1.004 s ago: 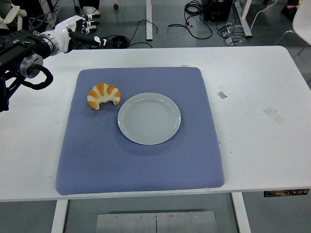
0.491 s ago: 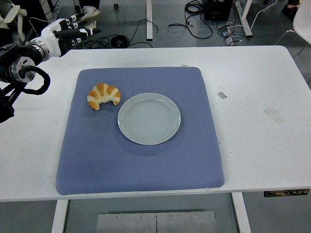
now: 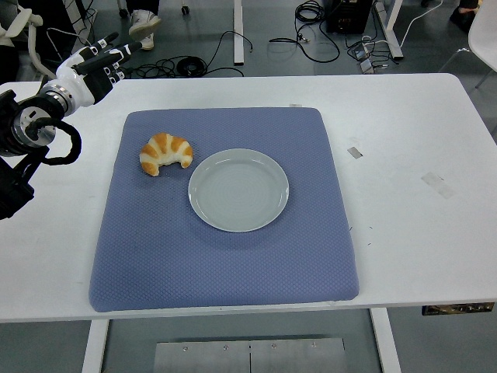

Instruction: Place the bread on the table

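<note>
A golden croissant [image 3: 165, 153] lies on the blue mat [image 3: 225, 256], just left of an empty pale plate [image 3: 238, 189]. My left hand [image 3: 101, 61] hovers over the table's far left corner, well away from the croissant, its fingers stretched out and holding nothing. The black left arm [image 3: 27, 136] comes in from the left edge. No right arm shows.
The white table [image 3: 411, 233] has small tape marks [image 3: 436, 183] on its right part. Cables and table legs lie on the floor beyond the far edge.
The left hand has pulled back to the left, away from the mat. Croissant and plate have not moved.
</note>
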